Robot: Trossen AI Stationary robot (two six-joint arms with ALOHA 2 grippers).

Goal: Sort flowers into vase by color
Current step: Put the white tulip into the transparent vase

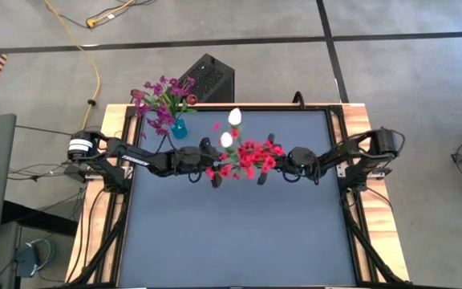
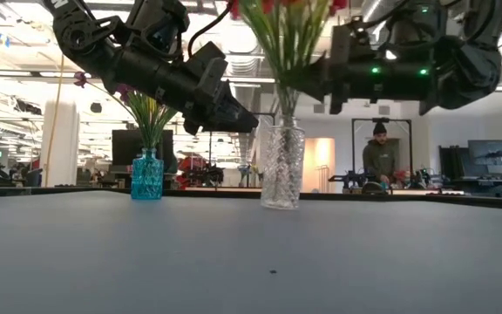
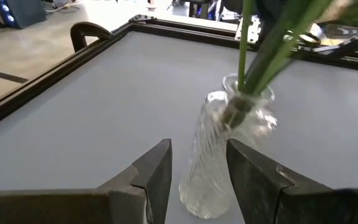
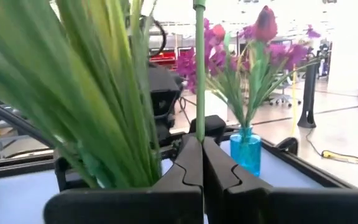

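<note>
Standing on the big gray table (image 1: 239,233) are two vases. The clear glass vase (image 2: 282,164) is near the middle. It is full of red flowers (image 1: 251,156) and two white flowers (image 1: 231,128) with long green leaves. The small blue vase (image 2: 146,174) stands near the far left corner and holds the purple flowers (image 1: 160,103).

Both dark arms reach in over the clear vase from the two sides. The left gripper (image 3: 197,171) hangs above the table with its fingers partly apart. The clear vase shows in the gap between them, lower down, and I cannot tell if they touch it. The right gripper (image 4: 201,155) has its fingers pressed together, pinching one thin green stem (image 4: 199,68) that stands straight up beside the leaves.
</note>
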